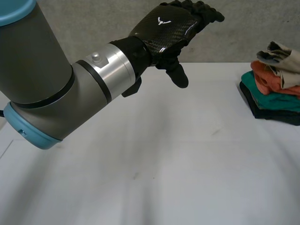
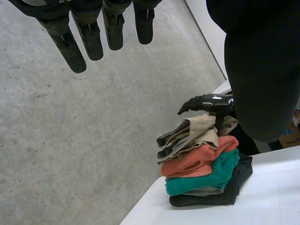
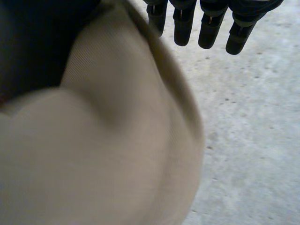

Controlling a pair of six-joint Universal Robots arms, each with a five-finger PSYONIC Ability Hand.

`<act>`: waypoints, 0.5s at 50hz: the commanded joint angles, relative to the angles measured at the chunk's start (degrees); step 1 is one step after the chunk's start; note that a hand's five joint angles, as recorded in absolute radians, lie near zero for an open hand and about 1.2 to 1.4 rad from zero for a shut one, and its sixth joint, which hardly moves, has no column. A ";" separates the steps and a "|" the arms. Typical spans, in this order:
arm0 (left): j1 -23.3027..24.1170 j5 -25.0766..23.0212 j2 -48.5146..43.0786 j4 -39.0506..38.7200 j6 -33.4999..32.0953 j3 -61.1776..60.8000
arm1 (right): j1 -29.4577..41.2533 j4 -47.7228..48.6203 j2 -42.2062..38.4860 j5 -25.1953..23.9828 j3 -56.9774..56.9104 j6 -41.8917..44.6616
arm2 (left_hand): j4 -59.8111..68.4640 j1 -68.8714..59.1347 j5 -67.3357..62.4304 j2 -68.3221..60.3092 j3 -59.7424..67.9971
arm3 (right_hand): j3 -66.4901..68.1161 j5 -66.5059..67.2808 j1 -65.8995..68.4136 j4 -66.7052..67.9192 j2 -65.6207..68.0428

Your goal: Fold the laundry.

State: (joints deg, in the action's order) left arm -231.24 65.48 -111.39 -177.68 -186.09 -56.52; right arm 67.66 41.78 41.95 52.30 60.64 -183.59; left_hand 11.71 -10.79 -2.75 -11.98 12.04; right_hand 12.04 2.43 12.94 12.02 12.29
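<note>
The left hand [image 1: 168, 28] hangs above the white table [image 1: 150, 164] with its fingers [image 2: 75, 51] straight and slightly spread, holding nothing, the thumb pointing down. The stack of folded laundry [image 1: 274, 89] sits well apart from it, beyond its fingertips, at the table's edge: a black piece [image 2: 211, 199] at the bottom, then teal [image 2: 206, 180], then orange [image 2: 197, 161], with a beige garment [image 2: 197, 133] rumpled on top. The right hand [image 2: 208, 102] is at the top of that stack, against the beige garment. In its own wrist view the beige cloth bulges close under its palm while its fingers [image 3: 211, 28] reach straight past it, uncurled.
</note>
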 commanded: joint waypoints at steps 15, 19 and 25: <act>2.64 0.00 0.39 0.22 0.47 -0.78 | -10.18 -39.94 21.33 20.36 5.72 33.63 | 0.70 -1.61 0.35 -0.43 0.36 | -2.04 -2.43 -2.94 -2.02 -2.29; 2.90 0.00 0.65 0.05 0.73 -0.26 | -9.31 -36.43 22.99 27.23 5.28 38.57 | 0.70 -1.61 0.35 -0.43 0.36 | -2.04 -2.43 -2.94 -2.02 -2.29; 2.11 4.55 3.10 -0.30 2.66 0.53 | -3.16 -25.97 32.57 26.28 10.89 27.61 | 1.03 -1.95 0.01 -0.76 0.69 | -2.04 -2.43 -2.94 -2.02 -2.29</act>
State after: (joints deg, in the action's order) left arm -228.52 65.98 -110.36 -177.70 -184.98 -56.72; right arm 59.52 7.53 67.63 78.93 67.09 -147.32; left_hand 11.71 -10.82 -2.75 -11.97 12.04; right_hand 12.04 2.43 12.94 12.02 12.29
